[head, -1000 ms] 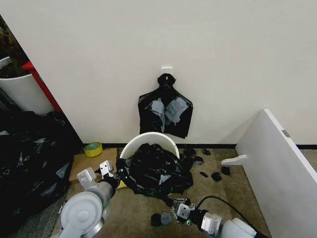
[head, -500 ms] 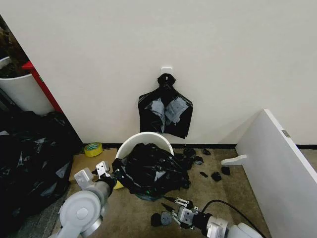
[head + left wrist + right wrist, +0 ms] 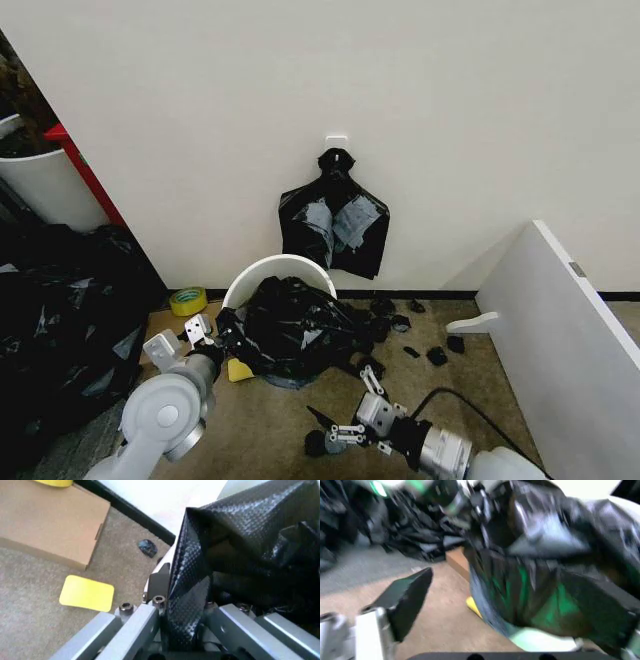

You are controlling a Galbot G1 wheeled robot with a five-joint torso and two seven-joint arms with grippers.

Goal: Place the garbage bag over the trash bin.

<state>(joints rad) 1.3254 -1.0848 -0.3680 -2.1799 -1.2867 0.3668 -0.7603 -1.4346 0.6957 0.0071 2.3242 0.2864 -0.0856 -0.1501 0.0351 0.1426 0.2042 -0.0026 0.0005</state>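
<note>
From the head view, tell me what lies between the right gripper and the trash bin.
Bare floor: the open right gripper hangs apart from the garbage bag draped over the trash bin.

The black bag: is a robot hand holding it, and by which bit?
Yes. The left tool pinches a fold at the edge of the garbage bag, beside the trash bin. The right tool is open, holding nothing.

Even, soft light washed the head view, the white wall (image 3: 450,100) bright with no hard shadows. Glare flared white behind the garbage bag (image 3: 235,543) in the left wrist view, its weave sharp. The right wrist view smeared badly, green glints streaking the plastic.
</note>
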